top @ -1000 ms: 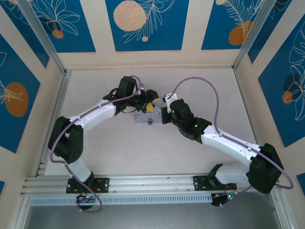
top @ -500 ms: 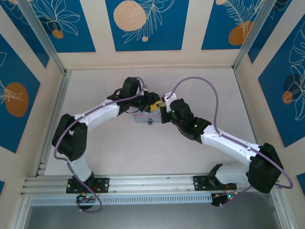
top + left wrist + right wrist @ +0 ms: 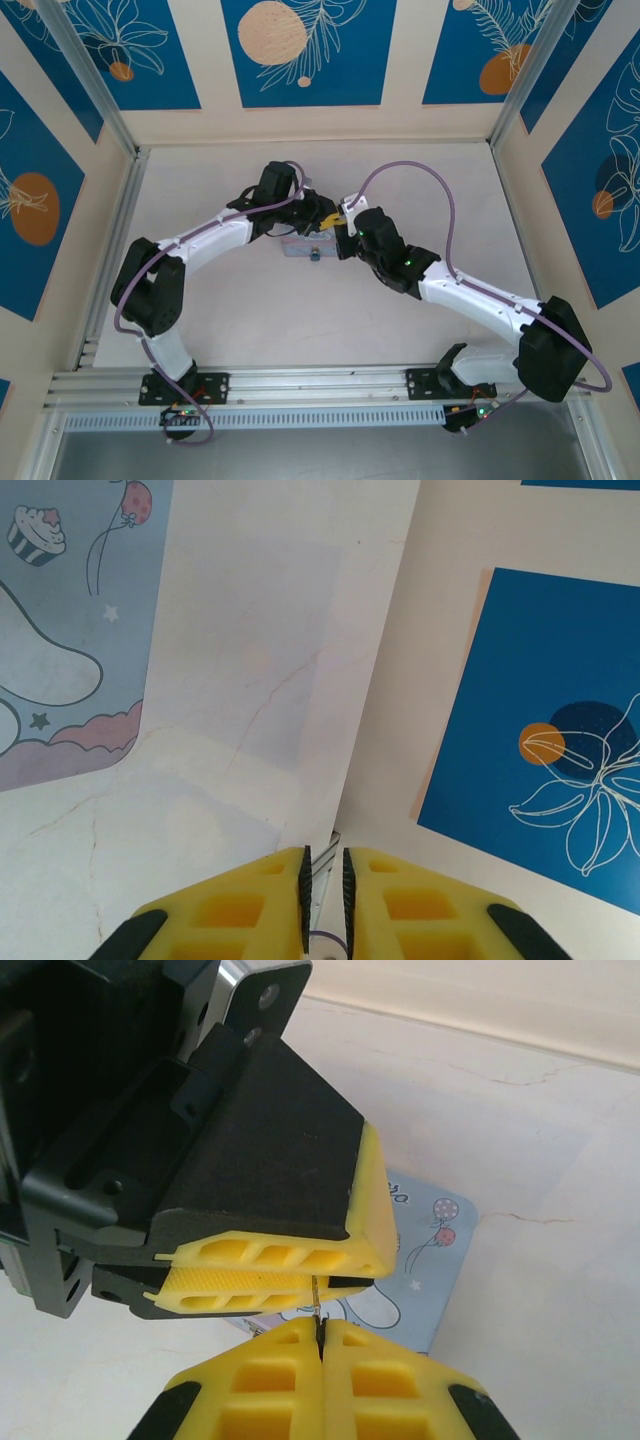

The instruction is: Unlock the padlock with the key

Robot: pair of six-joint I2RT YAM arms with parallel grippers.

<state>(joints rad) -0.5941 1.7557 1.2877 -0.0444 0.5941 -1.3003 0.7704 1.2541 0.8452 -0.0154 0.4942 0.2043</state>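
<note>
So the key (image 3: 317, 1303) is just a thin metal sliver, pinched right at the tips of the right end effector (image 3: 320, 1332), whose yellow pads are clenched tight on it. The key's upper end runs into the left end effector (image 3: 372, 1265), directly above the right one in the right wrist view. As far as we can see, that one is closing on the same key. From the left wrist we get a narrow slot between its pads with the table's metal rail showing through it.

In the top view, the padlock (image 3: 315, 257) is a tiny dark blob just on the near side of where the two end effectors meet. It's at the front edge of the pale blue tin box (image 3: 293, 247), which lies flat on the bench (image 3: 300, 320) under both end effectors.
</note>
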